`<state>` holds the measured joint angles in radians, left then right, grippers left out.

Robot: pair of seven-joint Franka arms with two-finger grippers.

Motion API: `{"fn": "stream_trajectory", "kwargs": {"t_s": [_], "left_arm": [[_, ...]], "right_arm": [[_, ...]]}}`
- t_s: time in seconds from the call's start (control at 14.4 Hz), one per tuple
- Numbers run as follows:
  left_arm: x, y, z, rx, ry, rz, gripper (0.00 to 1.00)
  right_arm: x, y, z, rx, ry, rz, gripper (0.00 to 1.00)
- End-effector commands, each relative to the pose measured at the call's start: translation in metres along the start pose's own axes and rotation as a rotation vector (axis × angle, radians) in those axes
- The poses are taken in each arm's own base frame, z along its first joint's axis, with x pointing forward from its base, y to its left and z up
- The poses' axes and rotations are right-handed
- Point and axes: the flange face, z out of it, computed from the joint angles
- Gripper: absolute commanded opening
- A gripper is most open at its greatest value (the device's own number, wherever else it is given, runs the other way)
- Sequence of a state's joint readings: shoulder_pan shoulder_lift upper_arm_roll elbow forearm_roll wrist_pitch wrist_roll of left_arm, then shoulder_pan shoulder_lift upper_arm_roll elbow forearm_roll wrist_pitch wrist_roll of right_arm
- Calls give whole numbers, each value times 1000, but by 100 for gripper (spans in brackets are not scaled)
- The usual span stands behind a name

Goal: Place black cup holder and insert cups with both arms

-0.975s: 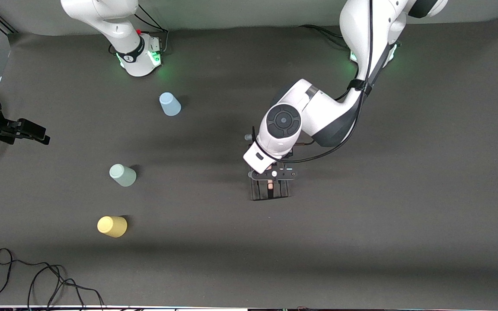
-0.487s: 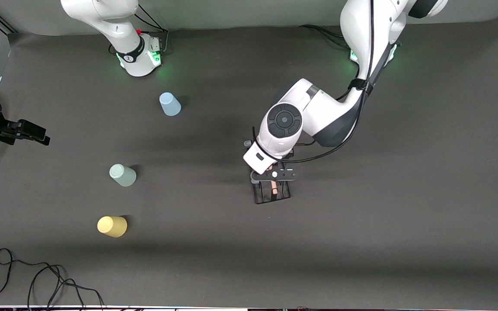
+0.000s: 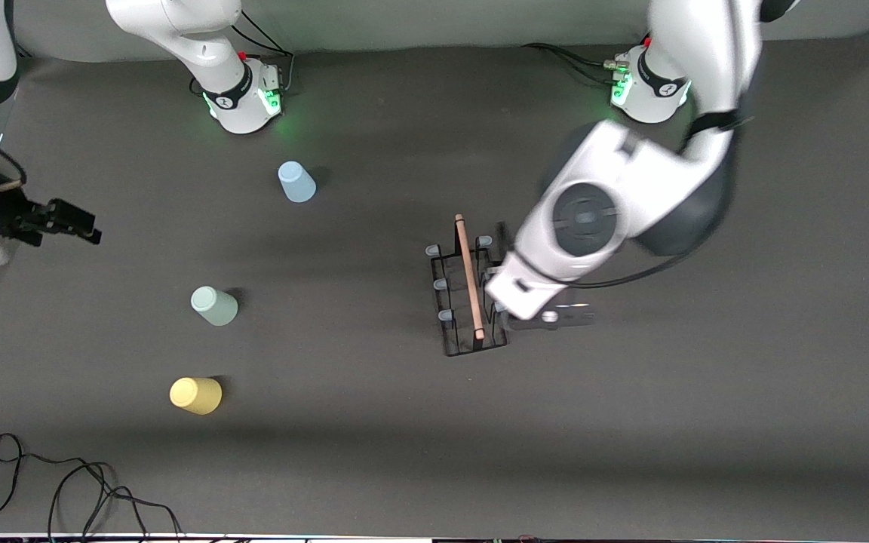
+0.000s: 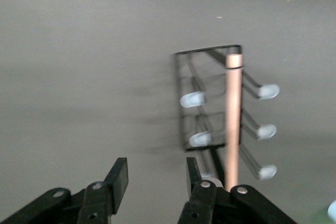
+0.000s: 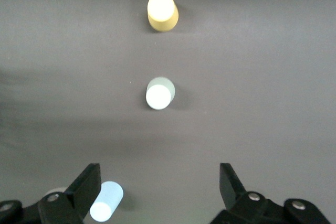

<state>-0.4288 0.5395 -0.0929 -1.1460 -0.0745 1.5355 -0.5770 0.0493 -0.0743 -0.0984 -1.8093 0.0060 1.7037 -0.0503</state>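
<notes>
Grippers first, operator: at the right arm's end of the table you see the right gripper (image 3: 91, 224) waiting, its black fingers (image 5: 84, 190) spread wide around nothing. The yellow cup (image 3: 195, 395), pale green cup (image 3: 214, 305) and light blue cup (image 3: 296, 182) are smooth tapered plastic, standing upside down, well apart. The black cup holder (image 3: 469, 294), thin wire with a light wooden bar handle (image 3: 469, 275) and grey-tipped pegs (image 4: 193, 98), stands upright on the dark mat (image 3: 706, 422). Just beside it, the left gripper (image 3: 559, 317) has its fingers (image 4: 116, 178) parted and grasps nothing. No writing can be read.
</notes>
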Motion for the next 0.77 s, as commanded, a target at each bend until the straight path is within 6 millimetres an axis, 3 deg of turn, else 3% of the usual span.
{"fn": "stream_trajectory", "kwargs": {"t_s": [0.0,0.28,0.49,0.7], "left_arm": [[-16,-68,-55,30,-45,39,54],[-29,-159,-99,99,-78,140,56],[-34,-239,-111,97,-74,209,57],[-46,-284,-107,85,-41,157,58]], "right_arm": [[-31,-9,36,24,31,-81,100],[-30,-8,113,16,70,-89,100],[-25,-8,170,6,104,-86,100],[-10,-9,213,-6,110,-87,100]]}}
